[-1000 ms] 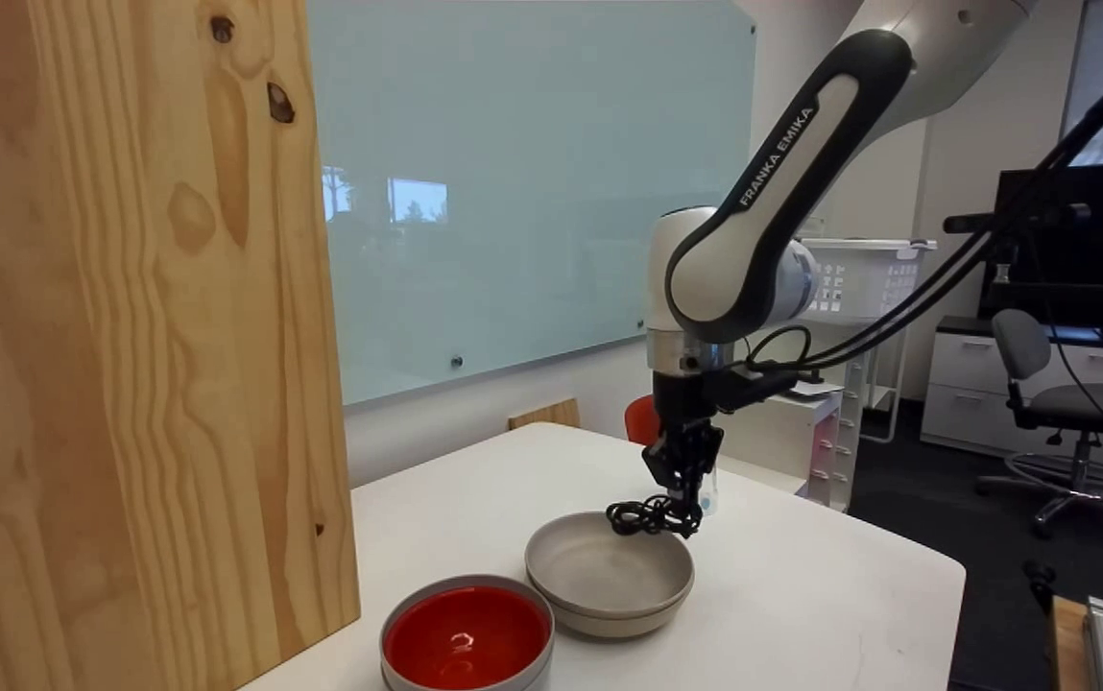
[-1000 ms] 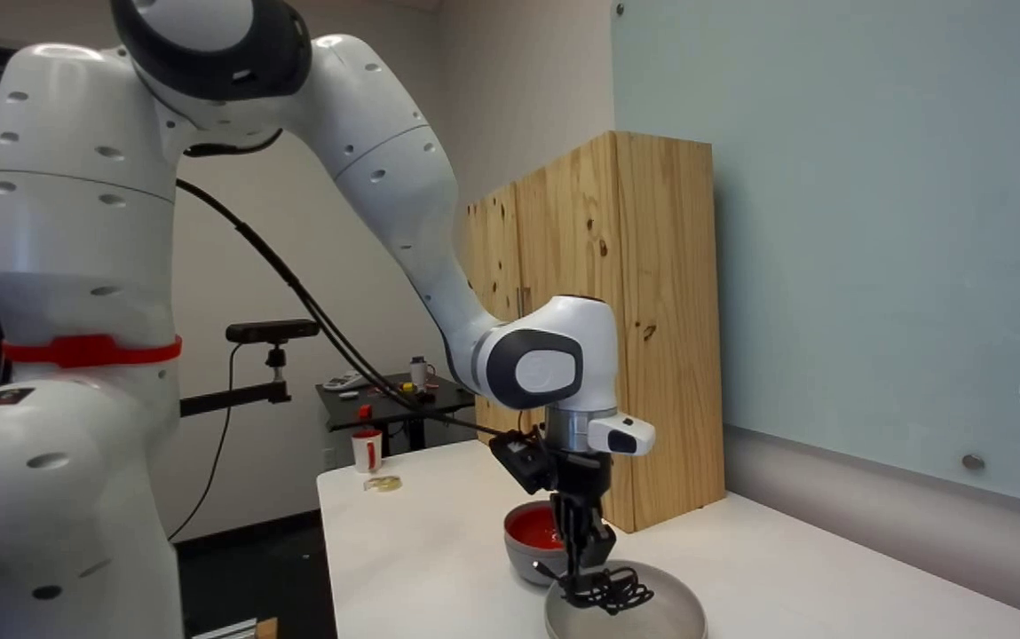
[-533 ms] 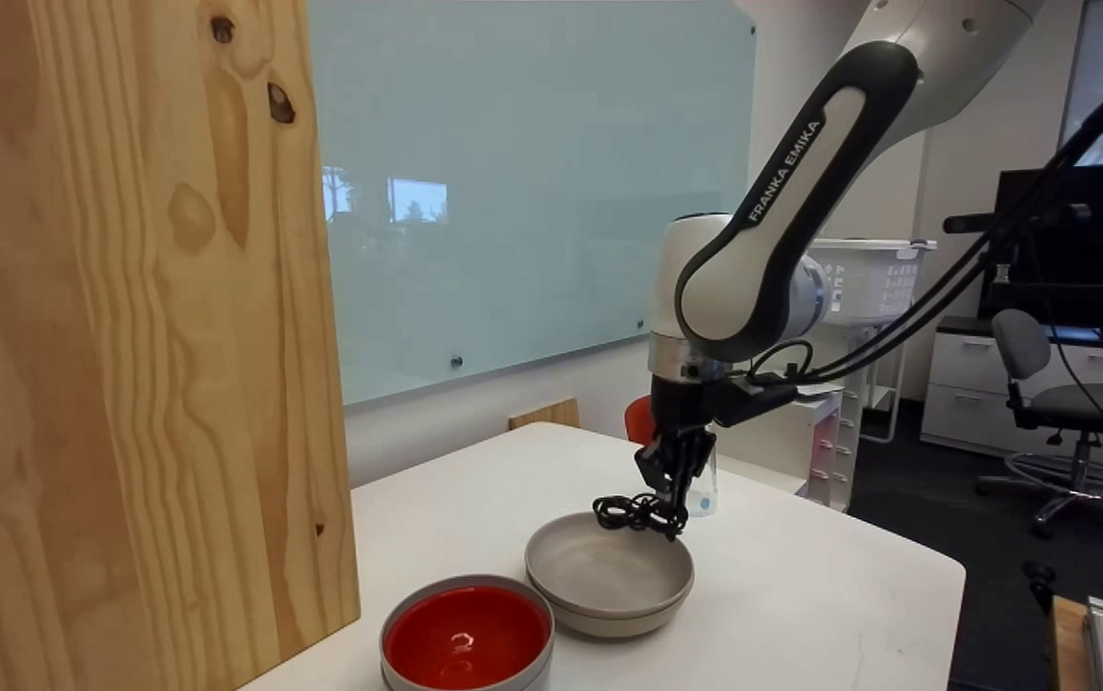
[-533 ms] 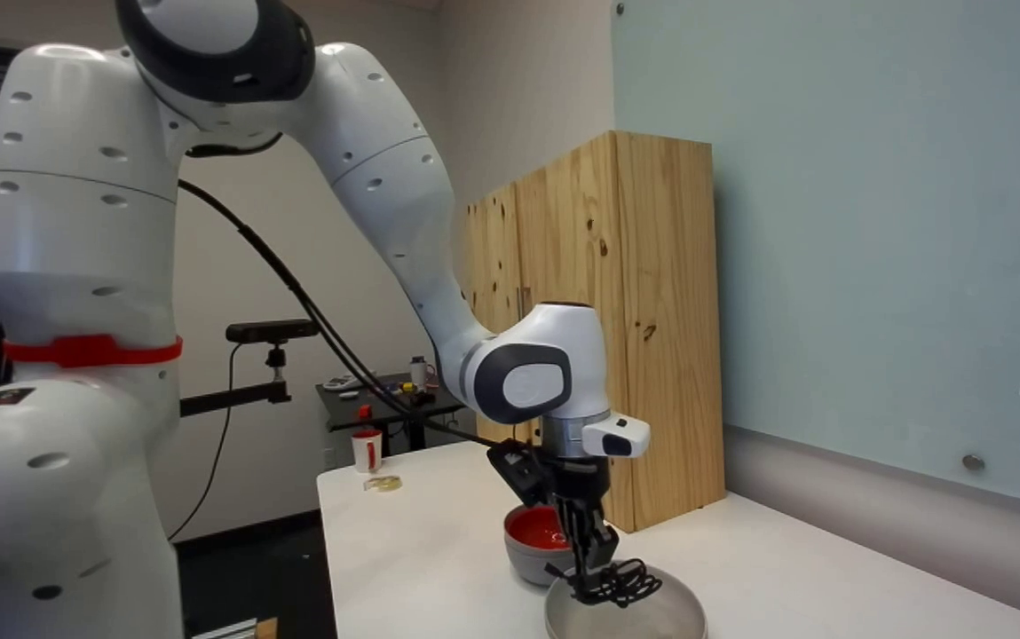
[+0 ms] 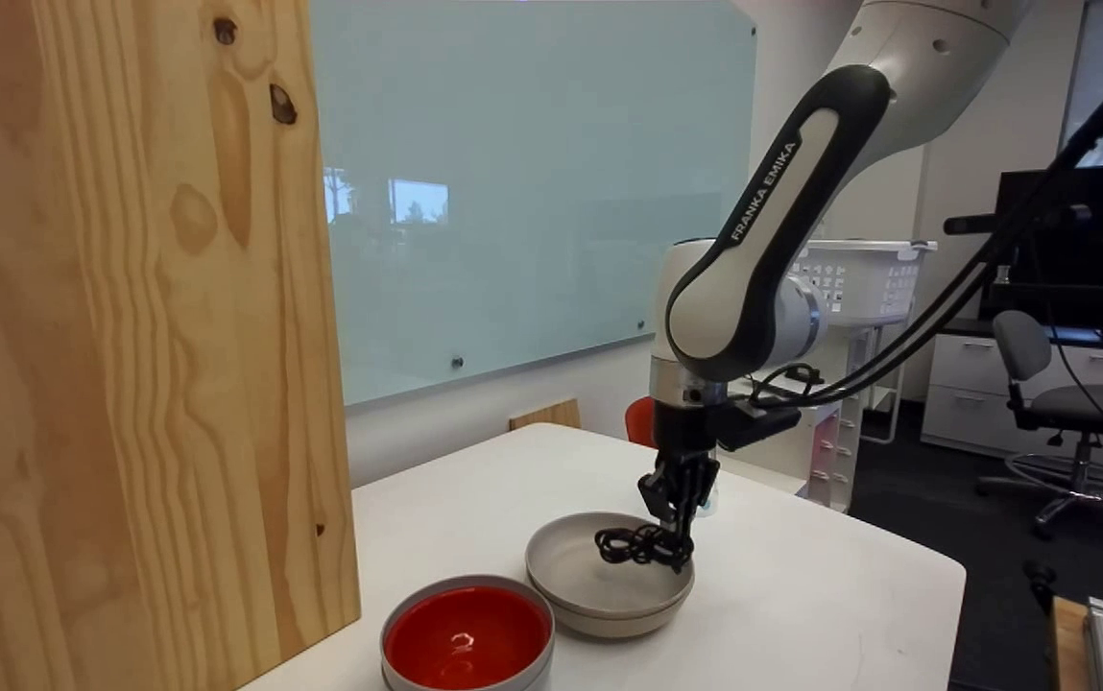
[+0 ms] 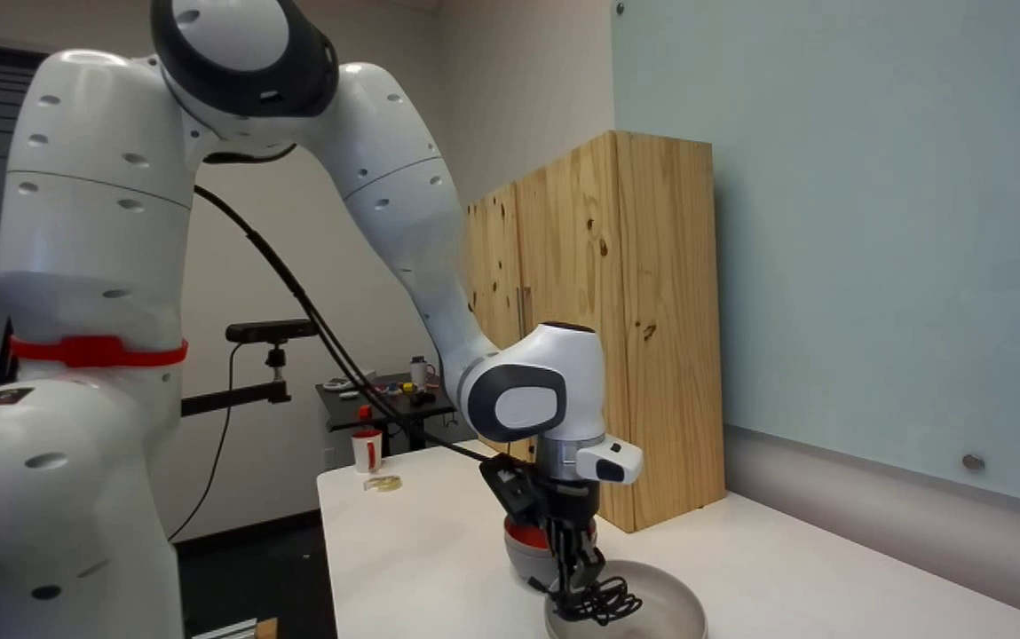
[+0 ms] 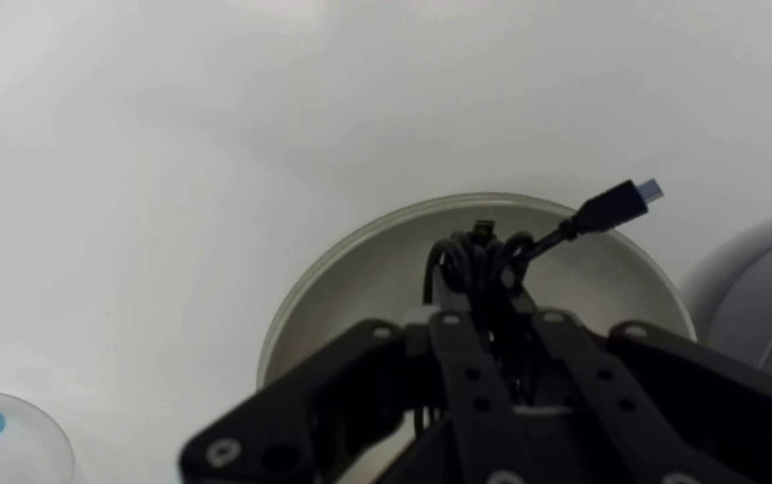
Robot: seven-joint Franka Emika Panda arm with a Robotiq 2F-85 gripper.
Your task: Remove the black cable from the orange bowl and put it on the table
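In an exterior view, my pincer [image 5: 680, 550] grips the black cable [image 5: 643, 546] over the grey bowl [image 5: 572, 578], orange bowl [image 5: 460, 619] just beside on the counter [image 5: 815, 585], in an exterior view, loops [image 6: 596, 605] jut sideways, in wrist view, plug [image 7: 613, 207] sticks out.

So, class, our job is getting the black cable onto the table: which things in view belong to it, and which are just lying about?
Part of the job:
black cable
pincer, gripping it
red-orange bowl, the task's start
white table

Just lying about:
shallow grey bowl, under the cable
white mug
clear object with blue dot
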